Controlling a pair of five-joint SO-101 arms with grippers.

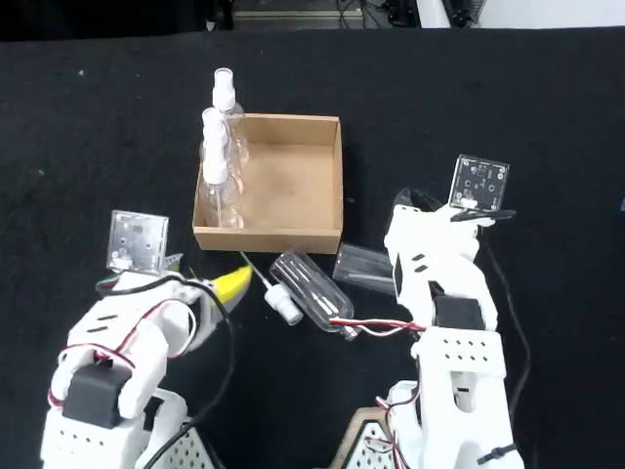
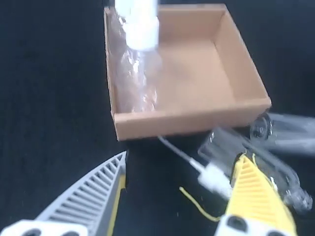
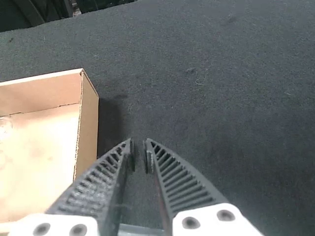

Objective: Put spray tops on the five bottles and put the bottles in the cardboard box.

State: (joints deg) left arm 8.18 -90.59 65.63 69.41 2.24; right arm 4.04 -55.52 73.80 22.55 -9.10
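The cardboard box (image 1: 293, 236) (image 2: 192, 120) (image 3: 88, 113) sits mid-table. Three clear bottles with white spray tops (image 1: 217, 181) stand along its left inner wall; one of them (image 2: 138, 64) looms in the left wrist view. In front of the box lies an open bottle (image 1: 311, 288) (image 2: 246, 147), a loose white spray top (image 1: 283, 303) (image 2: 214, 177) beside it towards my left arm. A second clear bottle (image 1: 363, 266) (image 2: 290, 132) lies beside it. My left gripper (image 1: 210, 269) (image 2: 182, 157) is open just short of the lying bottle. My right gripper (image 1: 405, 200) (image 3: 138, 143) is shut on nothing, right of the box.
Black cloth covers the table. The right arm's body (image 1: 444, 293) stands close to the second lying bottle, with red and white wires (image 1: 381, 325) trailing by it. Open cloth lies beyond and to both sides of the box.
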